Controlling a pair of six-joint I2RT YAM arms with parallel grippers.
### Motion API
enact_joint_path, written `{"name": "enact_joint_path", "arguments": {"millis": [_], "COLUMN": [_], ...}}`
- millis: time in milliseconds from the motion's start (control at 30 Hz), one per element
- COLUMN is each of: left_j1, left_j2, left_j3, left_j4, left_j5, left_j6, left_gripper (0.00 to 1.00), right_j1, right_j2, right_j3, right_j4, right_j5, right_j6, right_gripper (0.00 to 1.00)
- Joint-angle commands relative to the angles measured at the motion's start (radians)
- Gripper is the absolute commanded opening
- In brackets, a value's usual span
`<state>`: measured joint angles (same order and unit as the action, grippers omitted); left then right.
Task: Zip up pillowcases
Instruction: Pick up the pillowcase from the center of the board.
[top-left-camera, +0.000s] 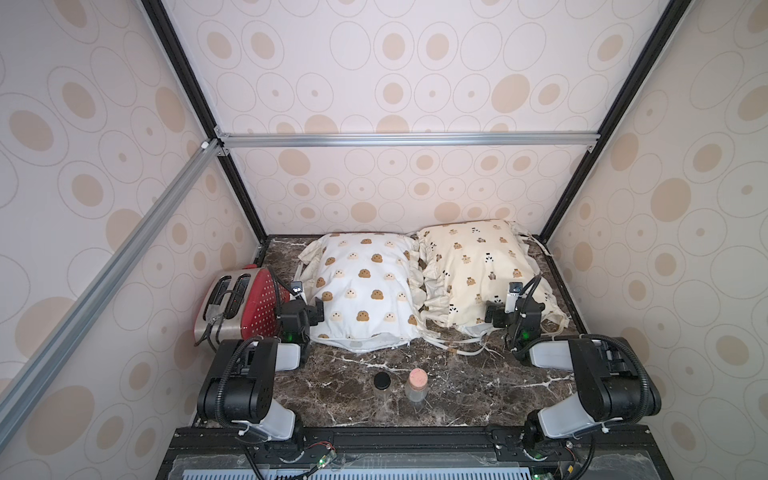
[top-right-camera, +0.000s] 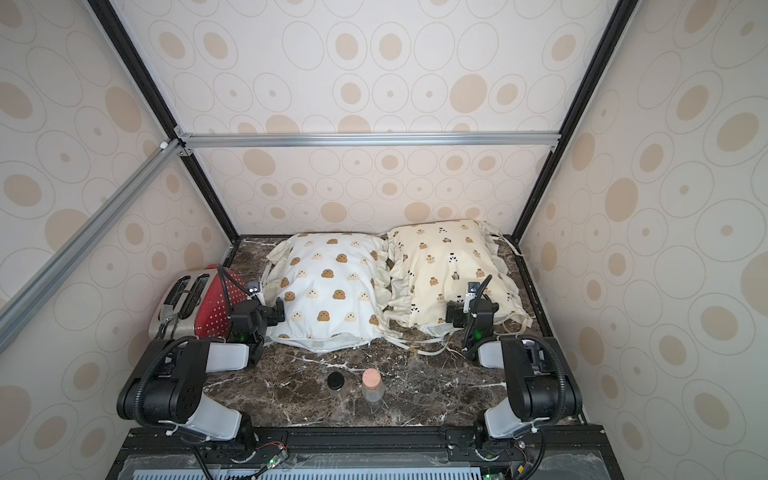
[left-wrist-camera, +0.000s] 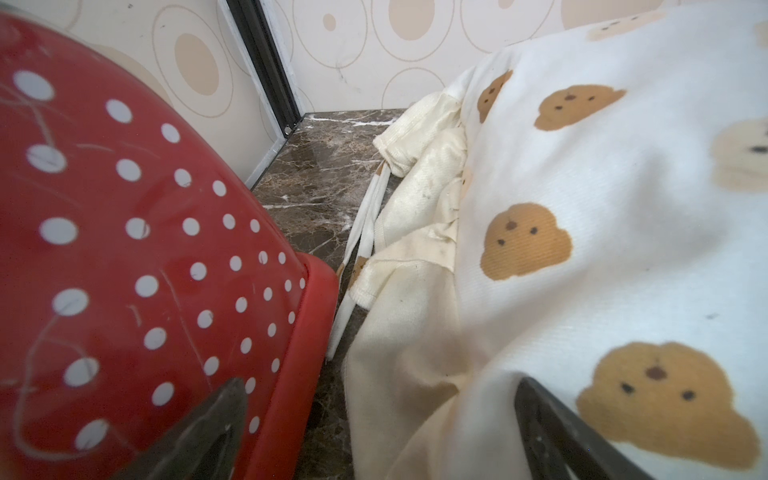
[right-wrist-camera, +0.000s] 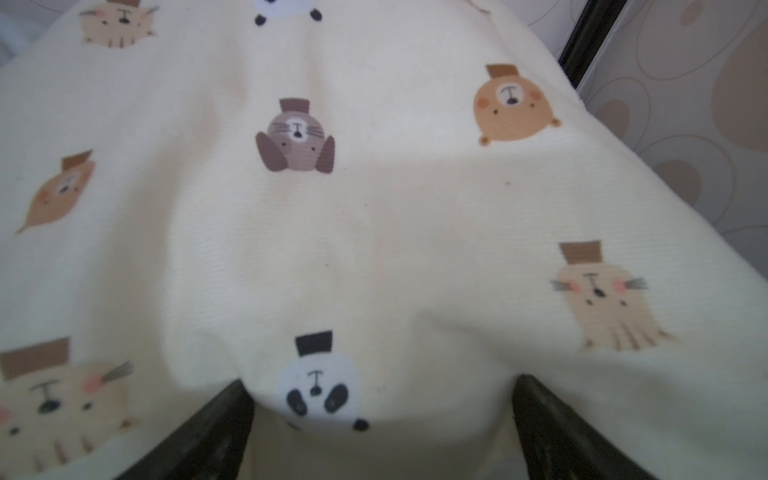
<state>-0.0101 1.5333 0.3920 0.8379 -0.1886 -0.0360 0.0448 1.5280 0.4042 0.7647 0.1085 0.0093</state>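
Note:
Two stuffed pillowcases lie side by side at the back of the marble table in both top views. The white pillowcase (top-left-camera: 365, 286) (top-right-camera: 328, 286) has brown and cream blob prints. The cream pillowcase (top-left-camera: 473, 266) (top-right-camera: 444, 266) has small bears and pandas. My left gripper (top-left-camera: 318, 309) (left-wrist-camera: 378, 386) stands open at the white case's near left corner, with the ruffle (left-wrist-camera: 415, 232) between its fingers. My right gripper (top-left-camera: 492, 316) (right-wrist-camera: 380, 382) is open and pressed onto the cream pillowcase (right-wrist-camera: 374, 208), with a fold bulging between its fingers.
A red toaster (top-left-camera: 241, 307) (left-wrist-camera: 124, 249) with white dots stands right beside the left gripper. Two small jars, black-lidded (top-left-camera: 382, 384) and cork-topped (top-left-camera: 417, 384), stand on the table (top-left-camera: 478, 386) near the front. Loose tie strings (top-left-camera: 457, 347) trail before the cream case. Walls close in on three sides.

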Motion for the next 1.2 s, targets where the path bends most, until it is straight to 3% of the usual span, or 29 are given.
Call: {"name": "enact_joint_path", "arguments": {"millis": [0, 200, 367, 533, 700, 733, 833, 933, 1067, 1167], "left_j1": [0.006, 0.005, 0.006, 0.005, 0.006, 0.006, 0.006, 0.005, 0.006, 0.005], "left_j2": [0.005, -0.011, -0.18, -0.325, -0.459, -0.485, -0.548, -0.592, -0.635, -0.633], "left_j3": [0.025, 0.02, 0.094, 0.133, 0.192, 0.212, 0.245, 0.204, 0.239, 0.272], "left_j4": [0.019, 0.025, -0.257, -0.372, -0.481, -0.512, -0.594, -0.609, -0.724, -0.775], "left_j5": [0.003, 0.013, 0.037, 0.109, 0.157, 0.165, 0.114, -0.036, -0.004, 0.097], "left_j6": [0.019, 0.024, 0.018, -0.021, -0.176, -0.222, -0.357, -0.558, -0.6, -0.638], "left_gripper": [0.99, 0.99, 0.99, 0.99, 0.99, 0.99, 0.99, 0.99, 0.99, 0.99], "right_j1": [0.009, 0.008, 0.008, 0.008, 0.007, 0.005, 0.003, 0.004, 0.004, 0.003], "right_j2": [0.008, -0.025, -0.193, -0.365, -0.459, -0.463, -0.478, -0.498, -0.492, -0.484], "right_j3": [0.017, 0.002, 0.015, 0.055, 0.244, 0.273, 0.29, 0.283, 0.324, 0.347], "right_j4": [0.029, 0.048, -0.129, -0.278, -0.733, -0.793, -0.84, -0.878, -0.966, -1.022], "right_j5": [0.008, 0.007, 0.004, 0.008, 0.087, 0.058, -0.03, -0.025, -0.086, -0.148], "right_j6": [-0.016, -0.016, -0.009, 0.077, 0.33, 0.327, 0.32, 0.411, 0.405, 0.409], "right_gripper": [1.0, 1.0, 1.0, 1.0, 1.0, 1.0, 1.0, 1.0, 1.0, 1.0]}}
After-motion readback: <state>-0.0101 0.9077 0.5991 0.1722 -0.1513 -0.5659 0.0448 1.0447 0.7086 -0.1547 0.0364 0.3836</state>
